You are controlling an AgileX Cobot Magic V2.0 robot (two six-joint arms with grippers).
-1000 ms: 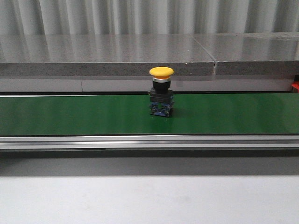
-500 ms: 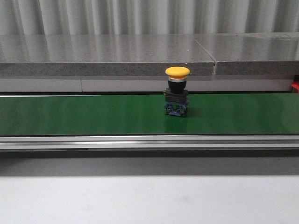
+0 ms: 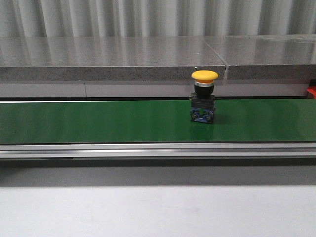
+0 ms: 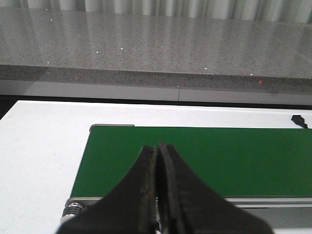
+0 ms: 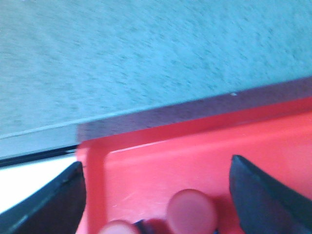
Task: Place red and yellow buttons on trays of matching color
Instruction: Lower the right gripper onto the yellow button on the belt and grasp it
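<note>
A yellow mushroom-head push button [image 3: 204, 75] on a black and blue block body stands upright on the long green conveyor belt [image 3: 98, 121], right of the belt's middle in the front view, with neither tool near it there. The left tool [image 4: 158, 148] has its two dark fingers pressed together with nothing between them; it hangs over the near edge of the green belt at the belt's end, where a metal roller [image 4: 72, 210] shows just beside it, and the white counter [image 4: 39, 146] lies to one side. The right tool [image 5: 156, 195] is spread wide above a red plastic tray [image 5: 195, 146]. Two red round button caps [image 5: 191, 210] lie in the tray between the spread fingers [image 5: 265, 195], blurred, with grey speckled stone [image 5: 146, 53] beyond the tray's rim.
</note>
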